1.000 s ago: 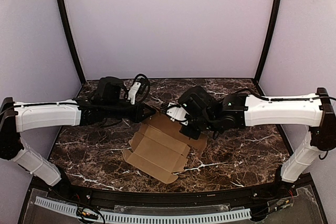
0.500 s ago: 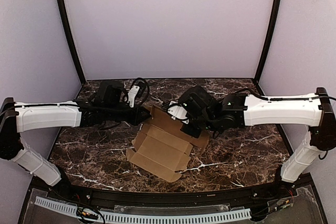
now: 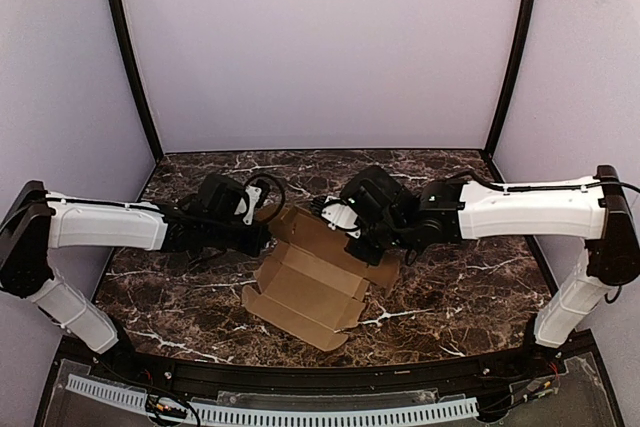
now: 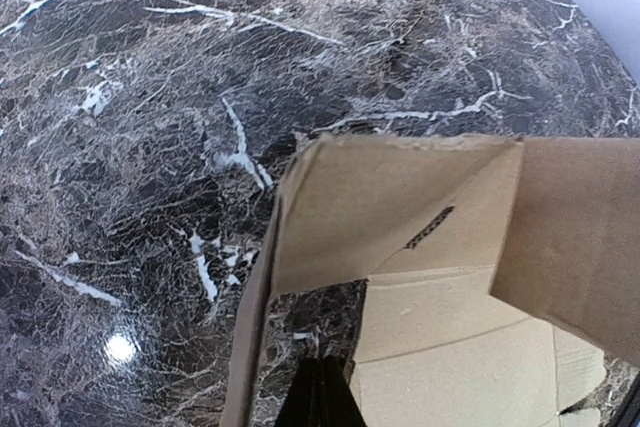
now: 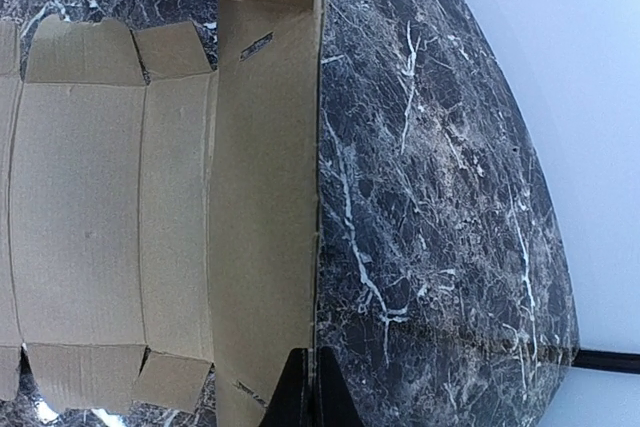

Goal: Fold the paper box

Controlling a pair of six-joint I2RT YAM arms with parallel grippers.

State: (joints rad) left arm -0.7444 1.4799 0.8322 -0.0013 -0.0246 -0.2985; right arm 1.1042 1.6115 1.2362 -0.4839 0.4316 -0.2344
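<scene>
paper box [image 3: 305, 292], L jaws together by raised flap, R jaws clamping edge

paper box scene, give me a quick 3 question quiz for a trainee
1. True or false: the box is already folded into a closed cube.
2. What does the box rest on? A) a wooden bench B) a dark marble table C) a green cloth
3. Fill in: the left gripper and right gripper both have their jaws ____.

Key: 1 false, it is mostly an open sheet with its far panel and one flap raised; 2 B; 3 shut.
</scene>
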